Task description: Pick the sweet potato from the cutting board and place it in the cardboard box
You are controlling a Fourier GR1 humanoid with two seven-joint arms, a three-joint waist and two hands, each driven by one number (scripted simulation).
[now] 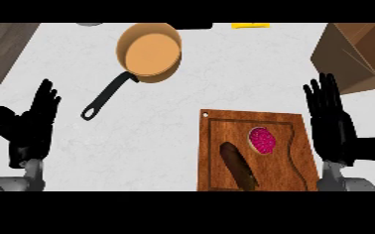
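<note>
A dark brown, elongated sweet potato (239,165) lies on the wooden cutting board (219,129) at the lower middle right. Beside it on the board sits a round pink-red fruit half (261,140). The brown cardboard box (349,54) stands at the upper right edge, partly cut off. My right hand (331,121) is open with straight fingers pointing up, just right of the board and below the box. At the far left my left hand (31,124) rests open, fingers up, away from everything.
An orange frying pan (150,52) with a black handle (108,96) lies at the upper middle. A yellow object (250,25) and a dark object (192,26) sit at the counter's far edge. A dark wooden surface (15,42) borders the upper left.
</note>
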